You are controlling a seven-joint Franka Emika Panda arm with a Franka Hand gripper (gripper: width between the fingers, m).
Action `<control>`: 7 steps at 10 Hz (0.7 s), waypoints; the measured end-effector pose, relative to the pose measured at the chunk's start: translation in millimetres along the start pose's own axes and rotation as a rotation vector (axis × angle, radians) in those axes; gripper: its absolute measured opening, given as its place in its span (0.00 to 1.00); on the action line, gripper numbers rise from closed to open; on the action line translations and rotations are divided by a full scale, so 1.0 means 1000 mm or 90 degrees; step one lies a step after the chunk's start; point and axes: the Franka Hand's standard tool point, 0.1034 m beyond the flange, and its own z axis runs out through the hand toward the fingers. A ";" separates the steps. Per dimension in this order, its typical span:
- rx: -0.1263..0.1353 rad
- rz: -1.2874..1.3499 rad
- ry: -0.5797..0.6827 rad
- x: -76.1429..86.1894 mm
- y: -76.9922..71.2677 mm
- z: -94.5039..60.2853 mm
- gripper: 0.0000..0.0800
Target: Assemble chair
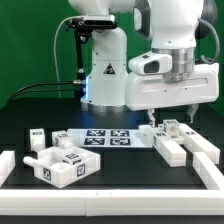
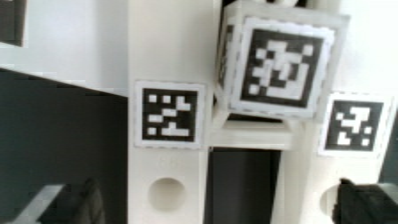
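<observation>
1. Exterior view: the hand (image 1: 171, 120) hangs open, its fingers spread wide and gripping nothing. It is just above the stepped chair piece (image 1: 170, 142), which lies toward the tabletop (image 1: 125, 170) edge on the exterior view's right. Whether the fingers touch the piece cannot be told.
2. Exterior view: a cluster of chair blocks (image 1: 62, 165) sits near the edge on the exterior view's left, well apart from the hand. A small chair block (image 1: 37, 136) lies just behind it. The marker board (image 1: 103, 138) lies flat between the two groups. A white border rail (image 1: 100, 203) runs along the near edge.
3. Exterior view: square black-and-white tags mark the board and the chair blocks. The arm's base (image 1: 103, 85) carries a triangular label (image 1: 103, 70), too small to read.
4. Wrist view: the dark fingertips (image 2: 54, 205) of the hand (image 2: 214, 200) stand far apart, with the stepped chair piece (image 2: 169, 160) between them.
5. Wrist view: a tag (image 2: 173, 115) sits on the piece's bar above an oval slot (image 2: 166, 190). A tilted tag (image 2: 281, 68) and a third tag (image 2: 352, 122) lie beside it.
</observation>
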 end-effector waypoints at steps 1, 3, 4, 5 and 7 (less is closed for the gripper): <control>0.000 0.001 0.000 0.000 0.001 0.000 0.81; 0.001 0.020 -0.007 -0.004 -0.001 0.005 0.81; 0.000 0.028 -0.010 -0.013 -0.008 0.005 0.81; 0.000 0.031 -0.014 -0.025 -0.013 0.005 0.81; 0.000 0.025 -0.023 -0.044 -0.022 0.012 0.81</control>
